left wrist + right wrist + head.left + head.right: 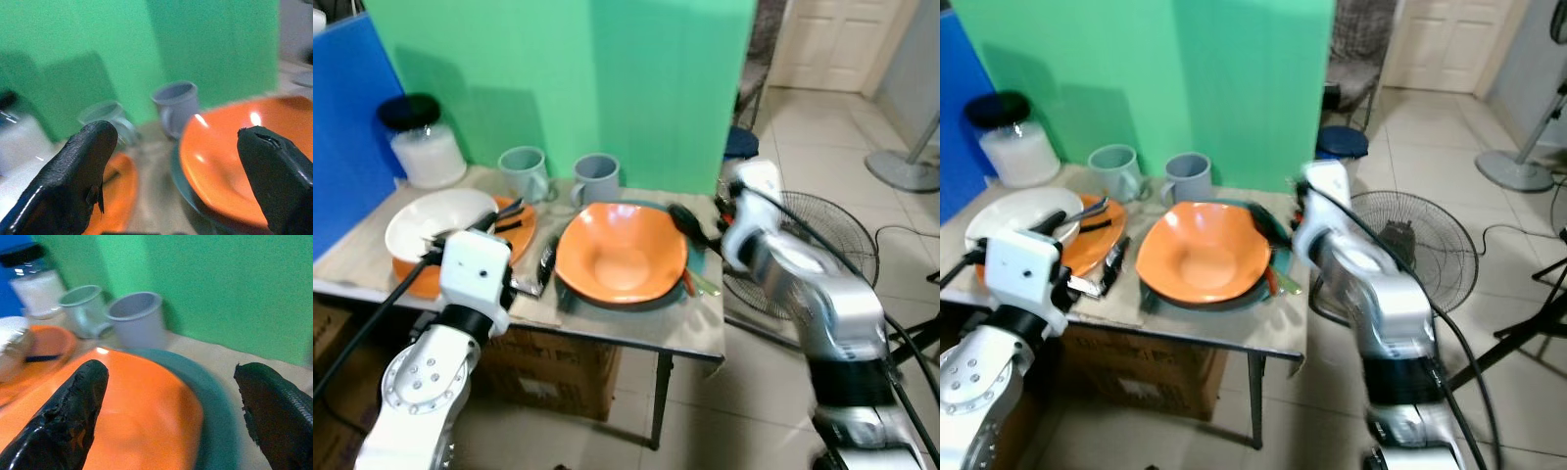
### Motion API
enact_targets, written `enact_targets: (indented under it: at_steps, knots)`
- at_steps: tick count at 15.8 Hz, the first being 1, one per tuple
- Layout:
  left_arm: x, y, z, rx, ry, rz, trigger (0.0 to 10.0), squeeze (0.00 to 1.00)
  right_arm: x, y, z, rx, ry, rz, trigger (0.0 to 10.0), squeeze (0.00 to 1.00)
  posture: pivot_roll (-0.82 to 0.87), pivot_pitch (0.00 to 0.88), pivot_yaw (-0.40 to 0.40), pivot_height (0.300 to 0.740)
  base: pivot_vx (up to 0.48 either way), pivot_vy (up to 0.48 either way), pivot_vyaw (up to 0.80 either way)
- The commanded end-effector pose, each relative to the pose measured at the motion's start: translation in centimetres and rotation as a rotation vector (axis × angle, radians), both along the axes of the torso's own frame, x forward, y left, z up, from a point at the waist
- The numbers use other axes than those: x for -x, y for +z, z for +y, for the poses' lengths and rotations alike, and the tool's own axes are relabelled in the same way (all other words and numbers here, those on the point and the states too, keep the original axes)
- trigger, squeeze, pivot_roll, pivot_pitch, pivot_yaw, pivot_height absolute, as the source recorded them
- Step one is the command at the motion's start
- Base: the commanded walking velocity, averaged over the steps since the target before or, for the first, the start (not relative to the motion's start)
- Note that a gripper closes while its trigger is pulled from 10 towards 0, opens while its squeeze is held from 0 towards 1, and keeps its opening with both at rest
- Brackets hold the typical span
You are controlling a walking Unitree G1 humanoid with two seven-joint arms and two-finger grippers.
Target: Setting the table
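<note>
Both hands are wide and hold nothing, so the right hand [171, 416] should close gently on the orange bowl [622, 253] rim just in front of it.

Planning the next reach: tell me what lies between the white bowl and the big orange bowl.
In the left eye view, between the white bowl and the orange bowl lie an orange plate's rim with dark cutlery and the left gripper's black finger.

A glossy orange bowl [621, 254] catches highlights at centre frame, beside two smooth matt grey mugs [596, 177]; rough, pitted black rubber fingertips [68, 416] fill the lower corners; a clear jar [423, 141], upper left, carries a black lid.
</note>
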State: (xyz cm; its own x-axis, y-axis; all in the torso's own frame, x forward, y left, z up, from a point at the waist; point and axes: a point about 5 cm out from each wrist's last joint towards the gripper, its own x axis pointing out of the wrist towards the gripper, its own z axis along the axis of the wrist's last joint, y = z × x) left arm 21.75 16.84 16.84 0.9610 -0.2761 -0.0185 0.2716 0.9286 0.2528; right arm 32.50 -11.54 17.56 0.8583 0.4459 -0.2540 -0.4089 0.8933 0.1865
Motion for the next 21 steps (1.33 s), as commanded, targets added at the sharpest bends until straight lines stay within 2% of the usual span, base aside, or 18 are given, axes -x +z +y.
enact_targets:
  at_steps: [1, 2, 4, 6, 8, 9, 10, 11, 12, 15, 21]
  knots:
    - [0.0, -0.1, 0.0, 0.029, -0.048, 0.030, 10.0, 0.00, -0.2, -0.8, -0.7, -0.024, -0.032, 0.083, 10.0, 1.00, -0.05, 0.001, 0.008, 0.740, 0.000, 0.000, 0.00]
    - [0.0, 0.1, -0.1, 0.052, -0.081, 0.038, 10.0, 0.00, -0.7, -0.7, -0.7, -0.043, -0.029, 0.110, 10.0, 1.00, -0.06, 0.003, 0.008, 0.740, 0.000, 0.000, 0.00]
    - [-0.1, 0.1, -0.4, 0.037, -0.168, 0.079, 10.0, 0.00, -1.5, -0.7, -0.2, 0.004, 0.011, 0.143, 10.0, 1.00, -0.06, 0.003, 0.005, 0.740, 0.000, 0.000, 0.00]
    - [-0.1, 0.0, -0.8, 0.033, -0.257, 0.125, 10.0, 0.00, -2.5, -1.1, -0.1, 0.066, -0.024, 0.184, 10.0, 1.00, -0.06, 0.003, 0.005, 0.740, 0.000, 0.000, 0.00]
    - [0.0, 0.1, -1.3, 0.034, -0.336, 0.153, 10.0, 0.00, -3.1, -1.4, -0.2, 0.083, -0.058, 0.222, 10.0, 1.00, -0.05, 0.005, -0.002, 0.740, 0.000, 0.000, 0.00]
    - [0.2, 0.1, -1.7, 0.044, -0.384, 0.172, 10.0, 0.00, -3.2, -1.7, -0.2, 0.088, -0.066, 0.285, 10.0, 0.00, -0.05, 0.005, -0.003, 0.740, 0.000, 0.000, 0.00]
    - [0.3, 0.2, -1.8, 0.047, -0.398, 0.175, 10.0, 0.00, -3.1, -1.9, -0.1, 0.067, -0.052, 0.328, 10.0, 0.00, -0.05, 0.005, -0.004, 0.740, 0.000, 0.000, 0.00]
    - [0.3, 0.2, -1.8, 0.048, -0.397, 0.176, 10.0, 0.00, -3.0, -2.0, 0.1, 0.061, -0.035, 0.339, 1.5, 0.00, -0.06, 0.006, -0.002, 0.740, 0.000, 0.000, 0.00]
    - [0.3, 0.1, -1.8, 0.049, -0.399, 0.178, 10.0, 0.00, -3.0, -2.0, 0.1, 0.067, -0.032, 0.339, 0.0, 0.00, -0.06, 0.006, -0.002, 0.740, 0.000, 0.000, 0.00]
    - [0.4, 0.1, -1.9, 0.051, -0.407, 0.188, 10.0, 0.00, -3.0, -2.7, 0.0, 0.080, -0.037, 0.374, 0.0, 0.00, -0.06, 0.008, -0.001, 0.740, 0.000, 0.000, 0.00]
    - [0.5, 0.1, -1.6, 0.050, -0.404, 0.198, 10.0, 0.00, -2.9, -3.1, 0.1, 0.041, -0.024, 0.415, 0.0, 0.00, -0.05, 0.009, 0.000, 0.740, 0.000, 0.000, 0.00]
